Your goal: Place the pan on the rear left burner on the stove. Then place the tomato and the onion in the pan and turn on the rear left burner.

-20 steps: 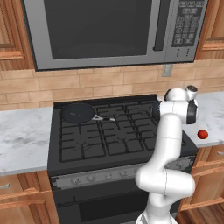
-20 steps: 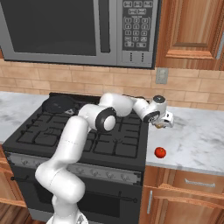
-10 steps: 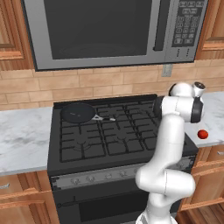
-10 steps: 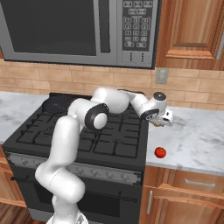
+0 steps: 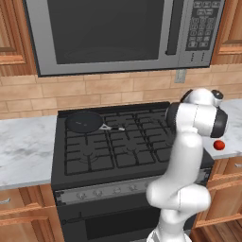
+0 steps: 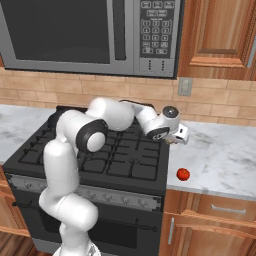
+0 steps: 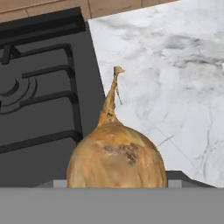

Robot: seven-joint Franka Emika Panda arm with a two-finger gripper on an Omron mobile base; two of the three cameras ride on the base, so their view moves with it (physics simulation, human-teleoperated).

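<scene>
The black pan (image 5: 84,122) sits on the rear left burner of the stove (image 5: 118,158), its silvery handle pointing right. My gripper (image 6: 174,140) hovers over the stove's right edge where it meets the marble counter. It is shut on the onion (image 7: 117,157), which looms large and tan in the hand view, its thin pointed tip aimed away from the camera, and covers the fingertips. The tomato (image 6: 183,174) (image 5: 218,145) lies on the counter right of the stove, near the front edge and nearer the camera than the gripper.
A grey microwave (image 5: 118,33) hangs above the stove, over a brick backsplash. Marble counter (image 6: 225,150) runs on both sides of the stove, with wooden cabinets (image 6: 220,30) above and drawers below. Round knobs line the stove's front strip (image 5: 108,191).
The hand with the onion has drifted slightly left, from over the counter toward the stove's right edge. The elbow has swung. Pan and tomato have stayed put.
</scene>
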